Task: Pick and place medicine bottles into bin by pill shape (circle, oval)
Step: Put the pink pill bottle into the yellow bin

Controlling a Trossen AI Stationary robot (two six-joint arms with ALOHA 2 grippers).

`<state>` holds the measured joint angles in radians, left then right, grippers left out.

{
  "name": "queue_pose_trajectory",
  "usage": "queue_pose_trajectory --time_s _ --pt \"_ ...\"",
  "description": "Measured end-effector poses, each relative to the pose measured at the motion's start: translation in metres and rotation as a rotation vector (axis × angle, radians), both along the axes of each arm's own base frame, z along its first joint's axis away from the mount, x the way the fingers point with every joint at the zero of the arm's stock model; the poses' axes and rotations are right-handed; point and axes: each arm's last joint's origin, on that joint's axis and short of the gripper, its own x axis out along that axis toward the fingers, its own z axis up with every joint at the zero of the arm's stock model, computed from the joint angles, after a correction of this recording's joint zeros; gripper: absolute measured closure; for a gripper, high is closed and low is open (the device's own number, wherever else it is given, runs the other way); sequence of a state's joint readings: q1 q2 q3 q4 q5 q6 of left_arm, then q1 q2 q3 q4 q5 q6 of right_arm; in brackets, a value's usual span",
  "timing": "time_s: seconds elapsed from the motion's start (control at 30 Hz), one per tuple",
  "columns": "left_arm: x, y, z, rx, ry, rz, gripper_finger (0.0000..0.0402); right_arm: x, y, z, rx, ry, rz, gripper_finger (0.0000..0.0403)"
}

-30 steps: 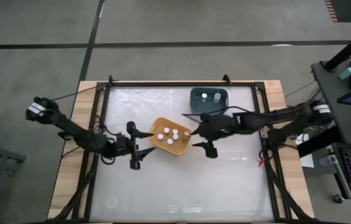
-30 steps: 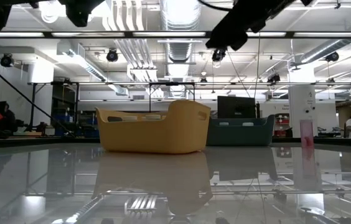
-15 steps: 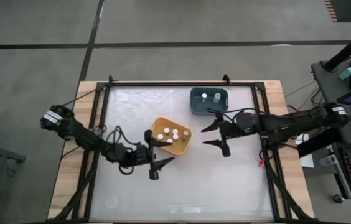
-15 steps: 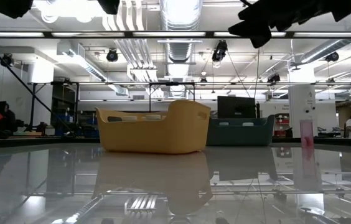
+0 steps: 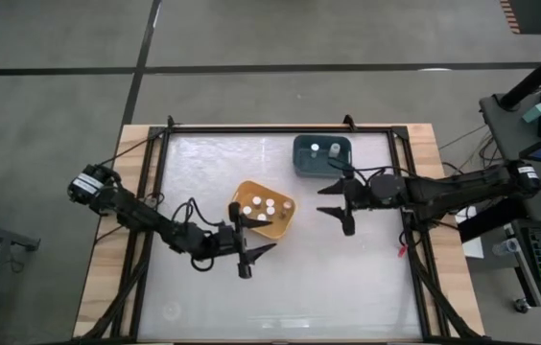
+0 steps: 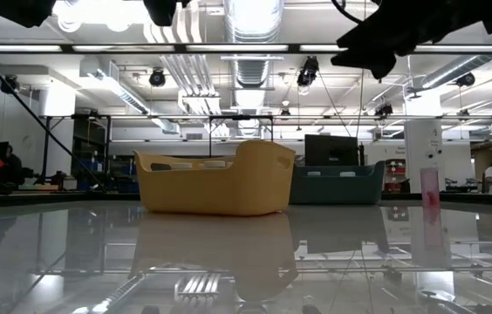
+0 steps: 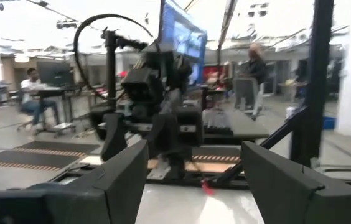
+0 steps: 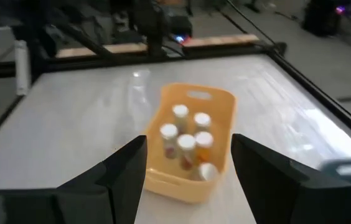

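Fingers of the left gripper stand spread and hold nothing, hovering just beside the near edge of the orange-yellow tub. That rounded-rectangular tub holds six small upright white-capped bottles, at least one showing orange below its cap. On the tub's other side the right gripper is likewise spread and empty, well clear of the tub. Just beyond the right gripper sits the dark teal tub, with two white-capped bottles standing inside it.
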<state>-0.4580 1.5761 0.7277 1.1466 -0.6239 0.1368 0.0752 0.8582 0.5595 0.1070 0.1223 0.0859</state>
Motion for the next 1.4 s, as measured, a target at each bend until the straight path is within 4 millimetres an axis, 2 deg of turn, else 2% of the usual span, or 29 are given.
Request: queue_pose_trajectory --time_s 0.17,0.4,0.63,1.03,1.2,1.4 --pt "0.001 0.002 -0.008 0.009 0.082 0.104 0.0162 -0.004 -0.005 -0.002 0.017 0.061 -0.181 0.0179" --pt "0.005 0.011 -0.021 -0.061 0.179 0.155 0.0162 -0.009 -0.016 -0.018 0.107 0.201 -0.398 0.0179" --pt "0.011 0.026 -0.038 -0.178 0.307 0.199 0.0162 -0.017 -0.020 -0.031 0.165 0.334 -0.476 0.0179" --pt "0.014 0.031 -0.037 -0.225 0.293 0.208 0.0163 -0.026 -0.020 -0.039 0.240 0.419 -0.549 0.0179" --pt "0.020 0.042 -0.033 -0.287 0.268 0.210 0.0194 -0.029 -0.020 -0.039 0.241 0.440 -0.558 0.0179" --pt "0.032 0.052 -0.032 -0.328 0.372 0.190 0.0275 -0.031 -0.020 -0.039 0.237 0.448 -0.559 0.0179"
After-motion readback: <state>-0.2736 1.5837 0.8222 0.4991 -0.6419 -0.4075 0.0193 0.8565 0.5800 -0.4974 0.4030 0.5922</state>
